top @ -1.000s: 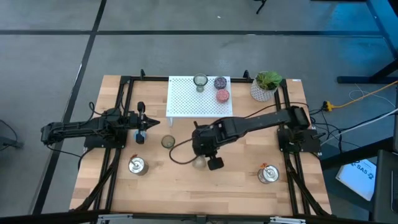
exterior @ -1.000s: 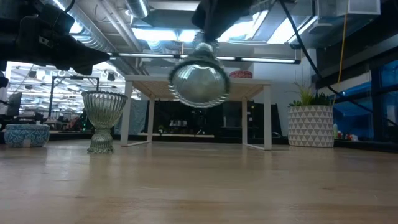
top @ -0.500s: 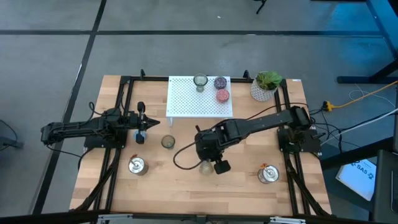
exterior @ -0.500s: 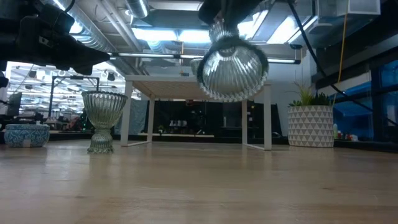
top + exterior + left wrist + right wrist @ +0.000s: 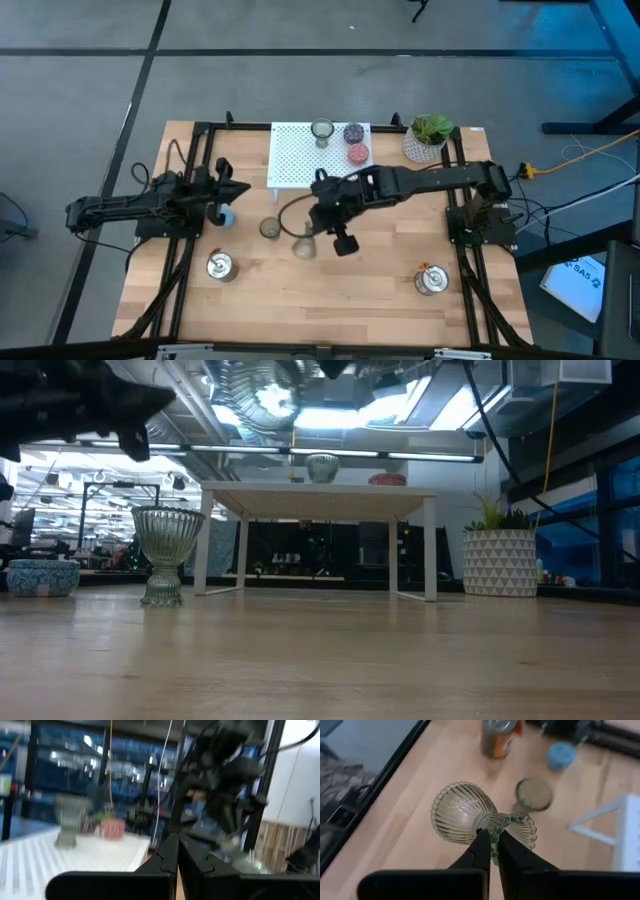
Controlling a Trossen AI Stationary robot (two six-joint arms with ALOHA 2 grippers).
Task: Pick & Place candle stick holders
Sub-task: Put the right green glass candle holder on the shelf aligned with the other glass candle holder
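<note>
Right claw [image 5: 491,851] has its fingers pinched on the thin foot rim of a ribbed glass candle holder [image 5: 462,815], carrying it on its side above the wooden surface [image 5: 380,290], near the front edge of the white perforated rack [image 5: 300,160]. That glass looks light, rigid and breakable, and probably slick, so the thin rim of the foot needs holding with gentle pressure. Left claw [image 5: 177,851] has its fingers closed together on nothing, over by the blue holder [image 5: 226,214] at the left. Compared with half a second ago, the carried glass has swung back and leftward toward the rack and risen almost out of the low view. I think the left arm has also shifted a little.
</note>
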